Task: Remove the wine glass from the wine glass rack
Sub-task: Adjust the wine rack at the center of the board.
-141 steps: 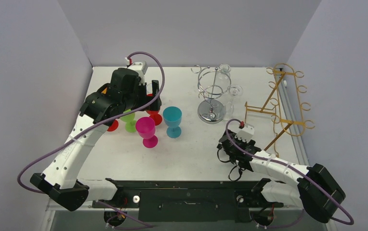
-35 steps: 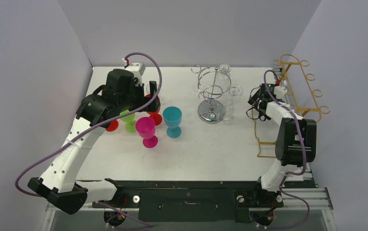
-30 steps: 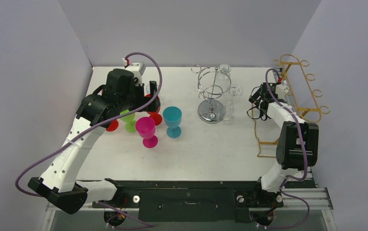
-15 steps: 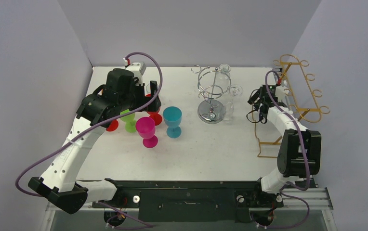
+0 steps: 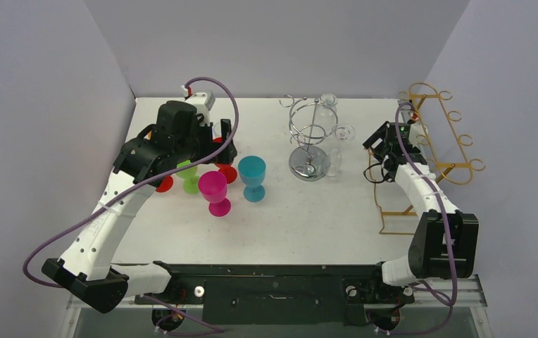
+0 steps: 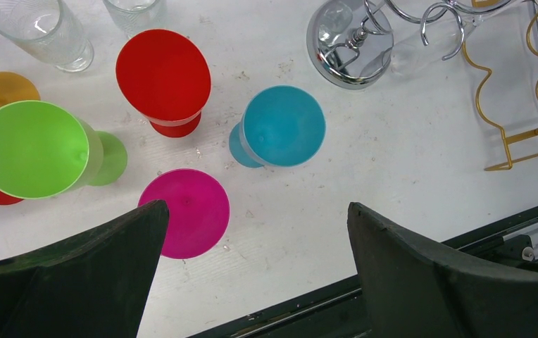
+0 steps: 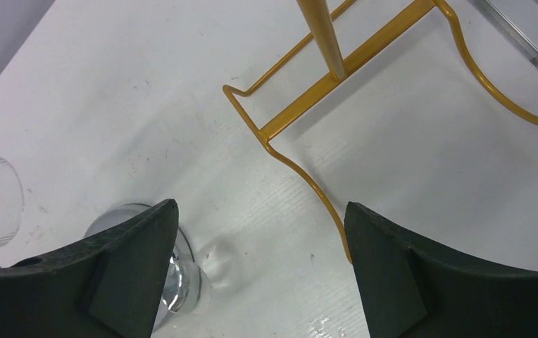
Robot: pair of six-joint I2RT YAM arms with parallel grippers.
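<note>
Right end effector [image 5: 380, 148] open, between wine glass rack [image 5: 307, 163] and gold rack [image 7: 354, 65]

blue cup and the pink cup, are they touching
Apart. The left wrist view looks down on both, and a strip of bare white table shows between the blue cup and the pink cup.

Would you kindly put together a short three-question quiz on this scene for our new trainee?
1. True or false: the right gripper is shut.
2. Which stands nearest the chrome rack? A the red goblet, B the teal goblet, C the green goblet.
3. Which gripper hangs over the coloured goblets?

Key: 1 false, it is open with nothing between its fingers; 2 B; 3 the left gripper.
</note>
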